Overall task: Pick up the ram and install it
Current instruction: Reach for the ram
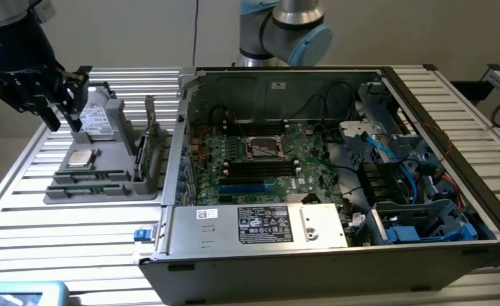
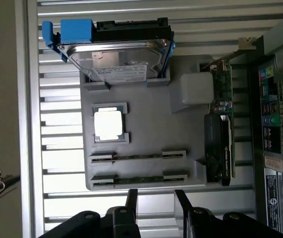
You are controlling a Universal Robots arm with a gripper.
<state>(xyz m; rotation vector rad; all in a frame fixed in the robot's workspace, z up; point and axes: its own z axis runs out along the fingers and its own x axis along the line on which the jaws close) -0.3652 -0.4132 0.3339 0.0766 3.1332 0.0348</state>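
Observation:
Two ram sticks (image 2: 138, 156) (image 2: 138, 176) lie side by side in slots of a grey holder tray (image 2: 151, 114); each is a long, narrow green strip. In the exterior view the ram sticks (image 1: 91, 177) sit at the tray's near end, to the left of the open computer case (image 1: 318, 159). My gripper (image 1: 64, 122) hangs in the air above the tray's near end, well clear of it. In the wrist view the gripper (image 2: 156, 198) stands open, its two dark fingers (image 2: 131, 198) apart with nothing between them. The motherboard (image 1: 259, 159) lies exposed inside the case, with dark memory slots (image 1: 259, 167).
On the tray also sit a square silver CPU (image 2: 108, 124), a hard drive with a blue bracket (image 2: 116, 59), and an upright green expansion card (image 2: 220, 124) on the case side. The case holds cables and drive cages (image 1: 403, 185). Everything rests on a slatted metal table (image 1: 63, 223).

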